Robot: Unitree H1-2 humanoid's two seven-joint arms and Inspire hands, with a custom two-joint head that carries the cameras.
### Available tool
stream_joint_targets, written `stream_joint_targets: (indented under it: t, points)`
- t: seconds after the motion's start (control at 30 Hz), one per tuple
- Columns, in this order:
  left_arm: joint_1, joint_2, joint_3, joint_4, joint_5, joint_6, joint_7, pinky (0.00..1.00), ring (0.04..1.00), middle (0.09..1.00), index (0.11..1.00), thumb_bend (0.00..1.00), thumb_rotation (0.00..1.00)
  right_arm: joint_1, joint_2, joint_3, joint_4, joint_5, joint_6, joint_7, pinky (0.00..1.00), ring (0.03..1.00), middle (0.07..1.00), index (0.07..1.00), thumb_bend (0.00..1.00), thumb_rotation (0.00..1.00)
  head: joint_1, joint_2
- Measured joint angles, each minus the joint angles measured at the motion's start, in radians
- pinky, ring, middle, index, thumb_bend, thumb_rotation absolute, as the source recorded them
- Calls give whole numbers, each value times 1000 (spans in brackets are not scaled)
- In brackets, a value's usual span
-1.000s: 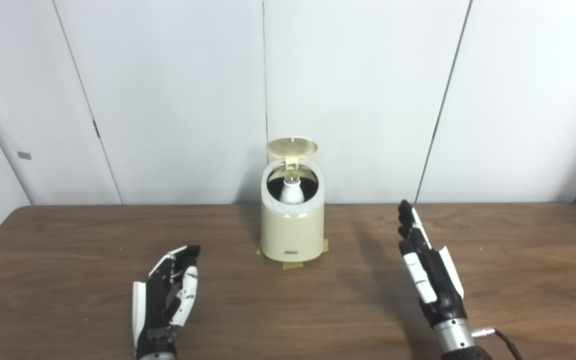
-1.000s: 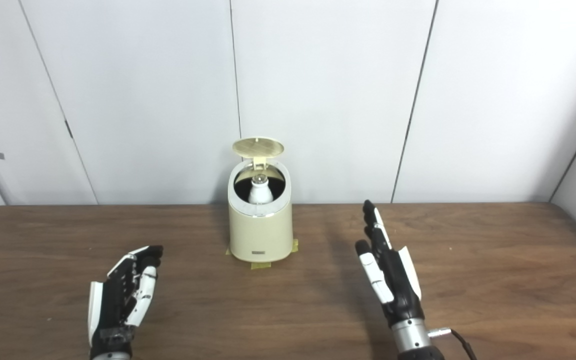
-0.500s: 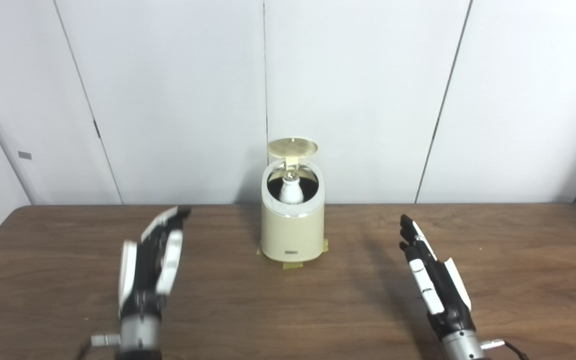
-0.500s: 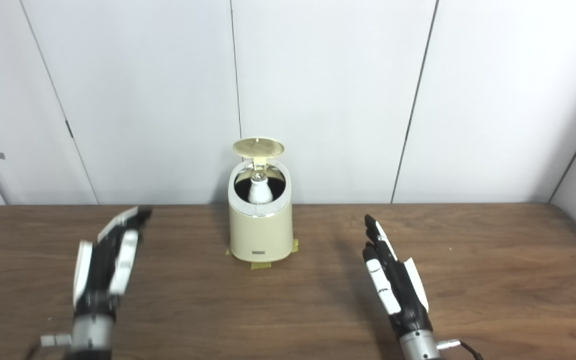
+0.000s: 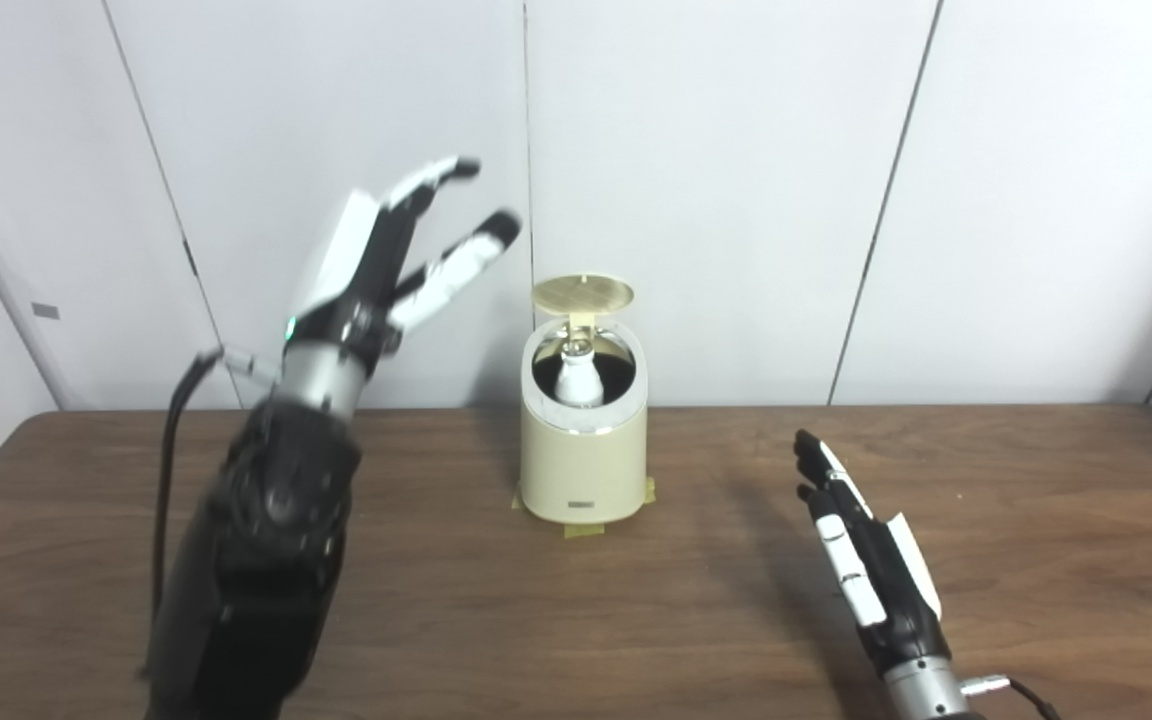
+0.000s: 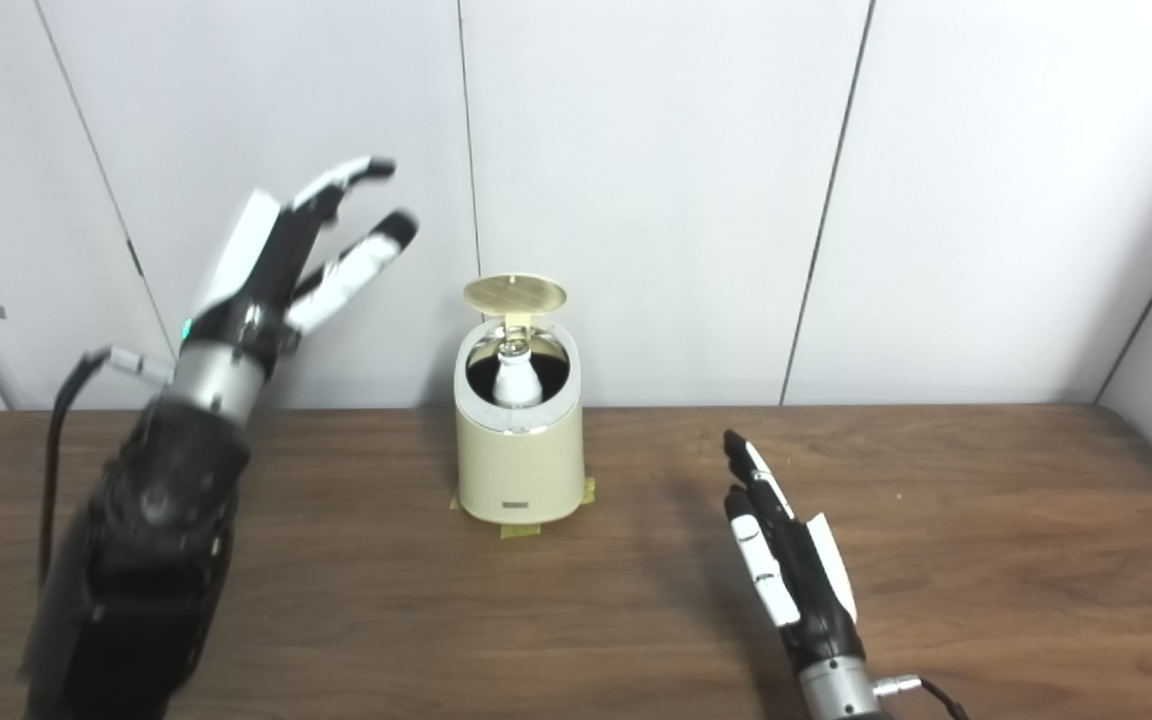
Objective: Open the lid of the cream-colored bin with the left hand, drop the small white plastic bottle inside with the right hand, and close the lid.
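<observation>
The cream-colored bin (image 5: 583,455) stands at the table's far middle on yellow tape. Its round lid (image 5: 583,294) is tipped up at the back, leaving the mouth open. The small white plastic bottle (image 5: 578,378) stands upright inside the bin, its top showing in the opening. My left hand (image 5: 386,270) is raised high in the air, left of the bin and above lid height, fingers spread and open, touching nothing. My right hand (image 5: 866,560) rests low over the table, right of the bin, open and flat with nothing in it.
The brown wooden table (image 5: 1036,520) runs the full width, with white wall panels (image 5: 736,180) right behind the bin. A black cable (image 5: 171,440) hangs along my left forearm.
My left arm has swung up from near the tabletop to high in the air, toward the bin's lid. My right hand has drawn back slightly and lowered. The bin has not moved, but the bottle has shifted slightly inside it.
</observation>
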Motion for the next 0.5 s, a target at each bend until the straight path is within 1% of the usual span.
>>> stream_joint_targets:
  t: [0.1,0.2,0.33,0.4,0.5]
  points:
    - [-61,-5,-49,56,67,-1,-81,999,984,933,870,811,1000,-1,0,-4,5,17,0,2,914,952,949,946,147,1000,5,2]
    - [-103,-14,-89,105,129,-1,-153,1000,995,936,879,809,1000,-3,1,-3,5,17,0,3,910,953,951,949,154,1000,6,3]
    - [-141,-52,-89,177,239,-1,-261,1000,990,933,860,798,1000,-3,2,-3,4,14,1,2,893,942,941,937,153,1000,8,6]
    - [-161,-68,-90,214,283,-1,-296,1000,982,923,852,801,1000,-2,2,-3,3,10,2,2,892,936,936,934,132,1000,8,6]
    - [-188,-77,-105,281,335,-1,-314,1000,980,914,851,804,1000,-2,3,-3,0,0,3,0,886,932,933,930,116,999,11,8]
